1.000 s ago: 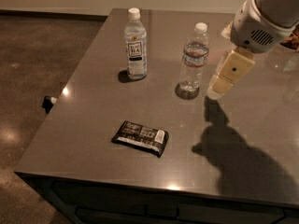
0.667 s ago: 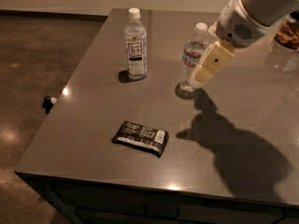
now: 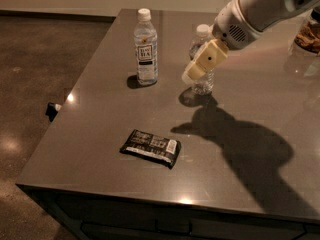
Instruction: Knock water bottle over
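The water bottle [image 3: 204, 84] is a clear ribbed bottle with a white cap. It stands at the middle back of the grey table [image 3: 100, 134], and from here I cannot tell whether it is upright or slightly tilted. My gripper [image 3: 193, 74] is cream-coloured on a white arm and reaches in from the upper right. It lies across the bottle's middle and hides the label band. Its tip pokes out on the bottle's left side, low down. Only the bottle's cap, shoulder and base show.
A smooth bottle with a white label [image 3: 146, 49] stands to the left of the water bottle. A dark snack packet [image 3: 151, 147] lies near the front. A jar with brown contents [image 3: 307, 36] stands at the far right. A small black object [image 3: 51, 110] sits at the table's left edge.
My arm has swung left, from beside the water bottle's right side to across its front. The bottle's cap has shifted to the left.
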Robot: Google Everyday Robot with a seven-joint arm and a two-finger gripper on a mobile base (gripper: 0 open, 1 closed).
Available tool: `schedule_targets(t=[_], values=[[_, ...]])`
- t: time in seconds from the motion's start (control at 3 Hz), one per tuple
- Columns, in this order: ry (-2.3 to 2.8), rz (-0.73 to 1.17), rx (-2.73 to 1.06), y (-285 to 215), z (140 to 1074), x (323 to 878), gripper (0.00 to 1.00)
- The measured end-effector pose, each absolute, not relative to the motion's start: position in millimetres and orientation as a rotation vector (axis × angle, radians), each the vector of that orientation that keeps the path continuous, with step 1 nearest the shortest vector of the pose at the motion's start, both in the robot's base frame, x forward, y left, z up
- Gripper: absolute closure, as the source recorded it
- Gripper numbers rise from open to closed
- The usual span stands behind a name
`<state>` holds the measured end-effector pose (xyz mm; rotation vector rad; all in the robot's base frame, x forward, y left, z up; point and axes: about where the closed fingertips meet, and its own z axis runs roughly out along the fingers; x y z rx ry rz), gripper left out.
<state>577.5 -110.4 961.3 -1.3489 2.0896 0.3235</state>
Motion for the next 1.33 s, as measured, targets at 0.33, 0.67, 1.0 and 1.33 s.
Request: schedule_targets(t=[0.33, 0.67, 1.0, 1.33], values=[[2.056, 0.357, -1.296, -102, 962, 593, 0.00], [2.021, 0.396, -1.267, -94, 964, 604, 0.26], [2.003, 0.401, -1.257, -90, 965, 606, 0.49], [2.003, 0.404, -1.262, -88, 964, 606, 0.40]])
